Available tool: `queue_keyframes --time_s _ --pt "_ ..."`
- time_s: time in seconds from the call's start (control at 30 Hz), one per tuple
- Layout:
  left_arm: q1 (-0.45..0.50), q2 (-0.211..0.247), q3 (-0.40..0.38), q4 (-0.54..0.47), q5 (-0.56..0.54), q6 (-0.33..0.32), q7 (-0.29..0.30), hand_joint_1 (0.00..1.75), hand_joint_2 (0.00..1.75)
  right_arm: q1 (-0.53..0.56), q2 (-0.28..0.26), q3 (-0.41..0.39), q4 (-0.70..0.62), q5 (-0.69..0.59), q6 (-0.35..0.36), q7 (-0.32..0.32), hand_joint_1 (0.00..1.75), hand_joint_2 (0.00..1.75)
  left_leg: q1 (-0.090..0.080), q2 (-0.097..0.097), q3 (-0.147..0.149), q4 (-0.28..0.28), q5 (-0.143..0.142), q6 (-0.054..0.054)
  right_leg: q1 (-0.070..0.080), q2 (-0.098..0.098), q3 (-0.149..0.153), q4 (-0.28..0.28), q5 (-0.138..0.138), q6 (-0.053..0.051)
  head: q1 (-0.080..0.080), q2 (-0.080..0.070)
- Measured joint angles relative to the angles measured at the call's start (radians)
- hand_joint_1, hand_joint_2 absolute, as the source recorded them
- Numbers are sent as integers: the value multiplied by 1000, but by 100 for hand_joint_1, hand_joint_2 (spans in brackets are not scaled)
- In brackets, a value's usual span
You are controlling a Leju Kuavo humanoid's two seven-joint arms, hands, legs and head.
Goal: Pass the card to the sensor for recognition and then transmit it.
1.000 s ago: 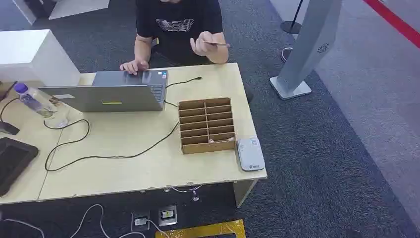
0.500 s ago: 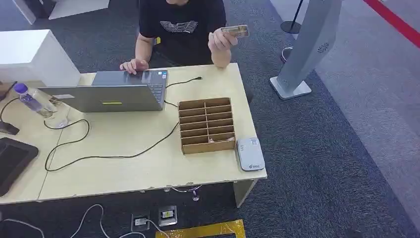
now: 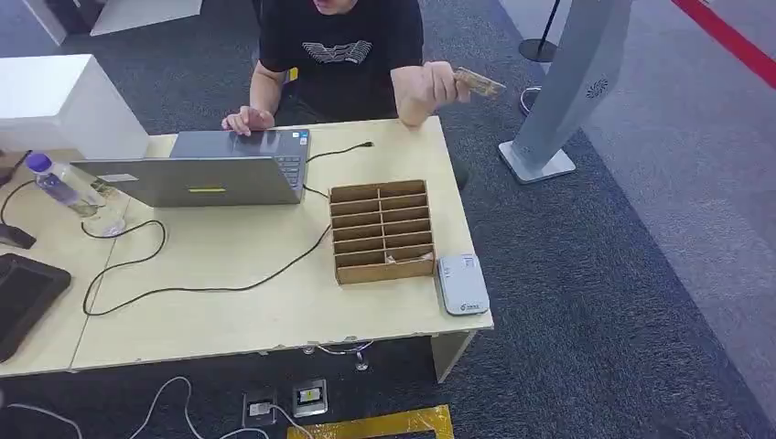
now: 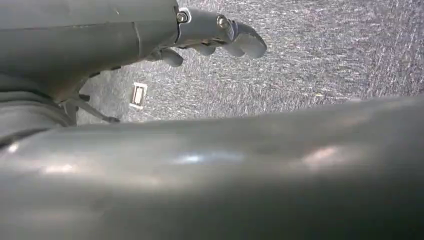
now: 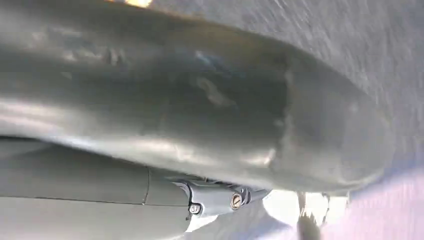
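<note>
The left hand (image 4: pixel 210 37) hangs over the carpet with fingers loosely curled, holding nothing; the right hand's (image 5: pixel 220 197) state I cannot tell.

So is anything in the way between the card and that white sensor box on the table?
Nothing visible blocks it. The person holds the card up past the table's far corner; the white sensor lies uncovered at the near corner, with the cardboard organizer just beside that path.

Bare tabletop (image 3: pixel 229 311) lies open before the divider box (image 3: pixel 382 230); cable (image 3: pixel 210 283) runs to the left of it.
</note>
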Motion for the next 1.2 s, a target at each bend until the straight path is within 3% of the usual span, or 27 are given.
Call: queue_keyframes --time_s 0.07,0.13,0.33,0.5,0.8,0.93,1.03,1.13,1.2 --pt "0 0 0 0 -1 -1 -8 0 0 1 -6 -19 0 -42 -40 -21 0 0 0 0 0 0 0 0 0 0 0 0 0 0 0 0" --pt "0 0 0 0 -4 -1 -16 0 0 1 -40 -40 -1 -67 -31 -19 0 0 -3 0 0 0 0 1 -3 0 0 0 0 0 -1 0" --pt "2 1 0 0 0 0 -21 0 0 -22 -190 -81 -20 -150 58 -40 0 0 -5 1 0 0 -1 1 -6 0 0 -1 2 3 0 0" --pt "1 2 0 0 3 1 -29 0 0 -127 -387 -93 -56 -212 117 -26 0 0 -10 2 0 0 1 5 -10 2 -1 -1 4 7 0 0" --pt "2 -3 0 0 1 -1 -58 0 0 -399 -629 -51 -76 -211 104 33 0 0 -13 1 -1 1 3 9 -13 0 -2 0 6 10 0 0" --pt "2 -6 0 0 0 -1 -58 0 0 -444 -683 -24 -76 -229 104 32 0 0 -13 -1 -2 1 4 9 -13 -2 -1 0 6 10 0 0" --pt "2 -8 0 0 -4 -2 -59 0 0 -471 -706 -4 -76 -252 102 -4 0 0 -13 -1 -3 1 3 9 -13 -2 -2 0 6 10 0 0" --pt "1 -8 0 0 -8 -1 -61 0 0 -586 -743 37 -76 -208 116 -12 0 0 -16 1 -5 1 4 10 -16 -1 -3 1 7 11 -2 0" --pt "1 -6 0 0 -9 -2 -69 0 0 -723 -778 113 -76 -119 156 -2 0 0 -18 2 -5 0 4 10 -19 1 -4 4 7 11 -1 0"
